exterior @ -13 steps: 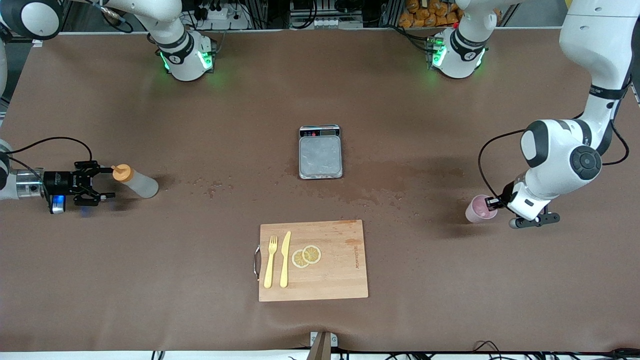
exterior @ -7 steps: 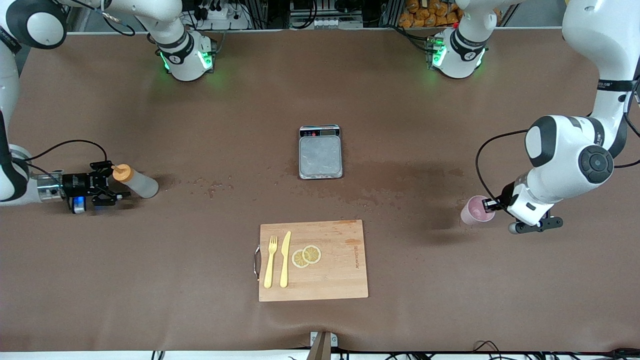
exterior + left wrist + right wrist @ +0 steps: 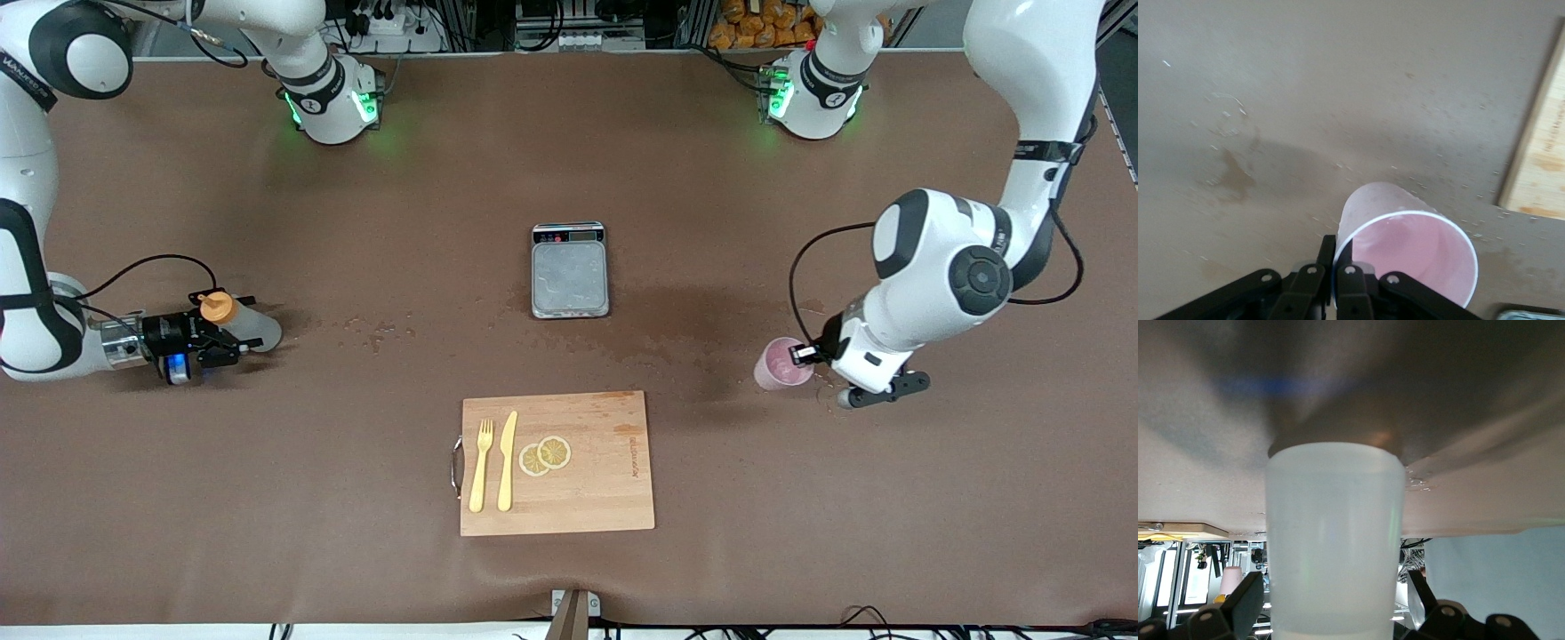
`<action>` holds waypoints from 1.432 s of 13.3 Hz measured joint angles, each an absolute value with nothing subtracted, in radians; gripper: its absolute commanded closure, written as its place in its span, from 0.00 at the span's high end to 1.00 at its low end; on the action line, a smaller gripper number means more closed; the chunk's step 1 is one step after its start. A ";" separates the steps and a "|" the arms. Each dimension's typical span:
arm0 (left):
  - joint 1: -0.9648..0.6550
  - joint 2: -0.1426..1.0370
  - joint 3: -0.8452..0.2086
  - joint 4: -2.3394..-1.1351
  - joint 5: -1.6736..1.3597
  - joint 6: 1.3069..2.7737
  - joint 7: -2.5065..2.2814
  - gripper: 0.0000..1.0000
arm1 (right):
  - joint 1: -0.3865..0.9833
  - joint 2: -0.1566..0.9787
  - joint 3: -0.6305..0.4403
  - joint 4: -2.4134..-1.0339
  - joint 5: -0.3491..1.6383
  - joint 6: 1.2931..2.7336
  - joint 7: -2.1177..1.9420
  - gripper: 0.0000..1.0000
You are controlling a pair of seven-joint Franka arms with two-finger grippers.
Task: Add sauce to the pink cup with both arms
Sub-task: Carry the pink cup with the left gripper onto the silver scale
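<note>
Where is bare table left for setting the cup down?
Bare patches lie between the scale and the sauce, and between the scale and the pink cup. The cutting board is crowded at its handle end by fork, knife and lemon slices.

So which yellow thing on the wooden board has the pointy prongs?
The yellow plastic fork, lying nearest the wooden board's metal handle. The yellow plastic knife beside it has a smooth blade instead.

Matt brown table covering [image 3: 356,498]; pale wooden cutting board [image 3: 587,498]; brushed steel scale plate [image 3: 570,277]; translucent plastic sauce [image 3: 244,325] bottle; smooth pink cup [image 3: 780,364], glossy white arms.
</note>
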State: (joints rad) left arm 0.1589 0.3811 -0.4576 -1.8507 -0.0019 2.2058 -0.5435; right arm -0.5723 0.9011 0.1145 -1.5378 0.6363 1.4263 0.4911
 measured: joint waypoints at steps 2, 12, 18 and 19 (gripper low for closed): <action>0.156 0.381 -0.509 -1.851 -0.002 2.203 -0.646 0.00 | -0.574 0.901 0.112 -1.537 0.638 1.424 0.491 0.41; -0.124 0.381 -0.561 -1.854 0.008 2.213 -1.134 0.00 | -0.578 0.901 0.107 -1.512 0.641 1.385 0.512 0.32; -0.295 0.391 -0.561 -1.898 0.148 2.288 -1.370 0.00 | -0.514 0.884 0.114 -1.430 0.640 1.307 0.676 0.35; -0.315 0.400 -0.560 -1.904 0.153 2.310 -1.398 0.00 | -0.498 0.881 0.115 -1.422 0.640 1.290 0.703 0.36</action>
